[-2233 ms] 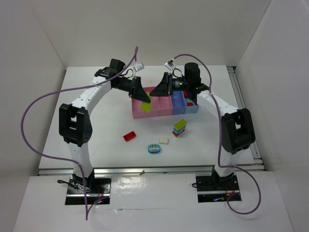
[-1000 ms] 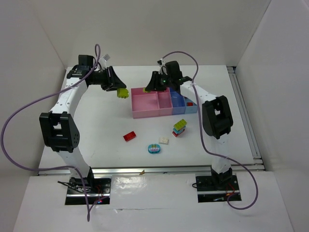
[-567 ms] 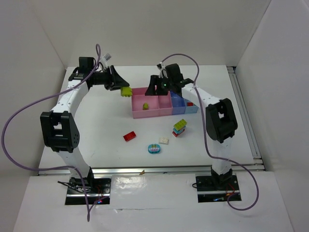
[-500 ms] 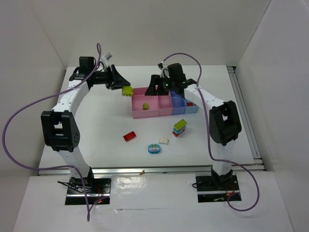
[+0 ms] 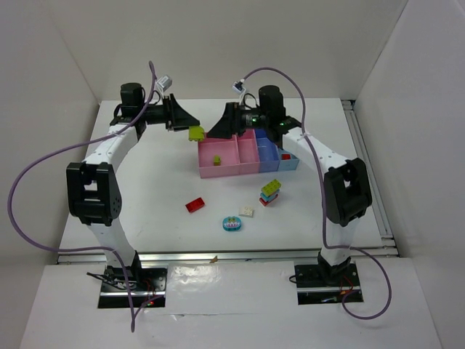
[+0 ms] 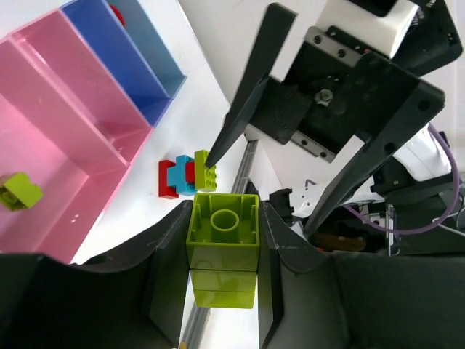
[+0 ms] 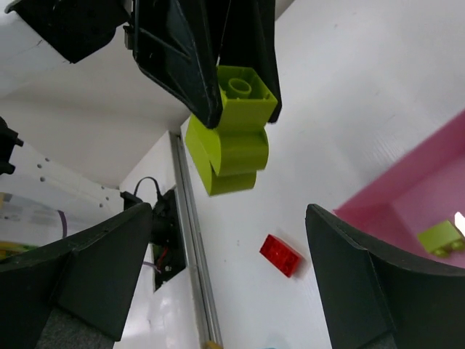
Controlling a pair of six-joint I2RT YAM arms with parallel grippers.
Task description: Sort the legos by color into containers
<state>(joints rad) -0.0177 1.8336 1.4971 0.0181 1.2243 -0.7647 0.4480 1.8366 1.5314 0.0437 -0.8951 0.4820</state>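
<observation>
The left claw (image 5: 187, 128) clenches a green brick stack (image 6: 223, 231) by its flat sides, aloft at eleven o'clock of the pink bin (image 5: 225, 174), light, stiff and slick I'd say, while the right claw (image 5: 220, 129) gapes empty.

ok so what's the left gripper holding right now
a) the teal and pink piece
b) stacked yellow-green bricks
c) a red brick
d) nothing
b: in the left wrist view, the left gripper is closed on the yellow-green bricks, its fingers pressed against both sides of the stack.
</observation>
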